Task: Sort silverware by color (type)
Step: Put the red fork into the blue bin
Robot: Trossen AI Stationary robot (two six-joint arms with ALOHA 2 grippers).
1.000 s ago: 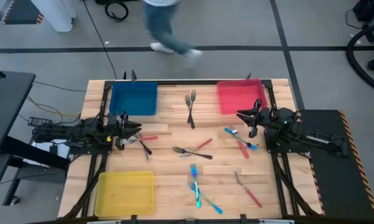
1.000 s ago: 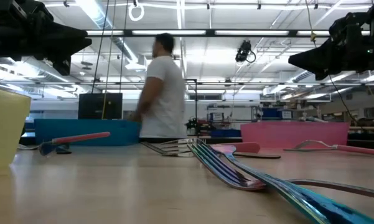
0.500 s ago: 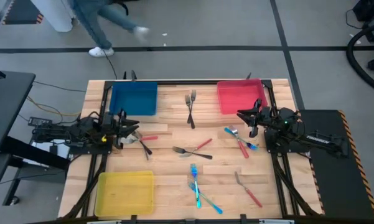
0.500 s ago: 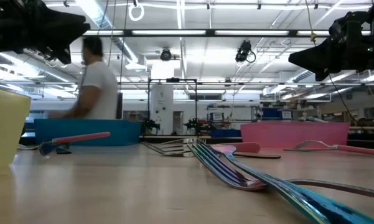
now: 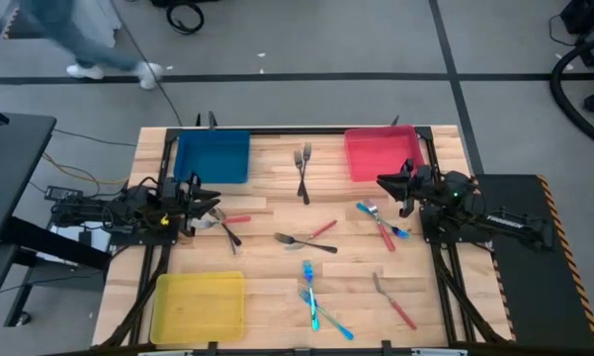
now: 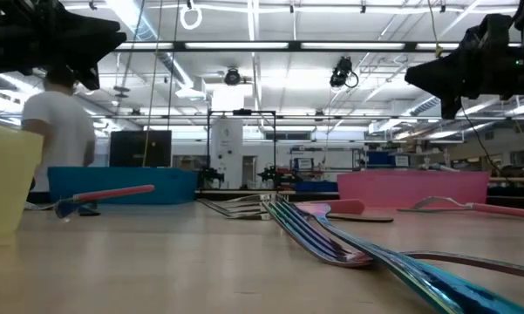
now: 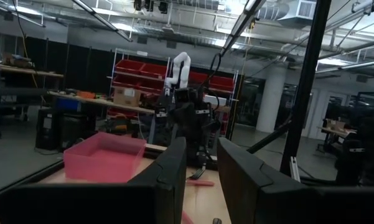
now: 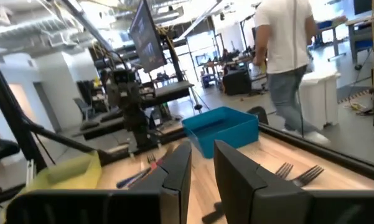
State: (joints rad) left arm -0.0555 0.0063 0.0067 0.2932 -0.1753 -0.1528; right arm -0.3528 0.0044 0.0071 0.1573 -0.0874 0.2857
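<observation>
Background: person (image 5: pixel 74 35) walked off beyond desk's (image 5: pixel 277 297) far-left corner | silverware (image 5: pixel 311 237) unmoved, scattered mid-desk | left pincer (image 5: pixel 206 206), right pincer (image 5: pixel 387 183) slightly spread, empty, stayed at side edges | sorting unstarted

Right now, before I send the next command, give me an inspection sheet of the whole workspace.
Surface: wooden slatted table, bare between items.
Job's things: slim red, blue and grey silverware scattered mid-table; two grey forks lie between the far trays.
Trays: blue rectangular tray, red rectangular tray and yellow rectangular tray, nothing seen inside.
Clutter: nothing seen.
Grippers: left gripper and right gripper both open, holding nothing.
Cables: a cable runs off the left edge.
Surroundings: a person walks past the far side.
</observation>
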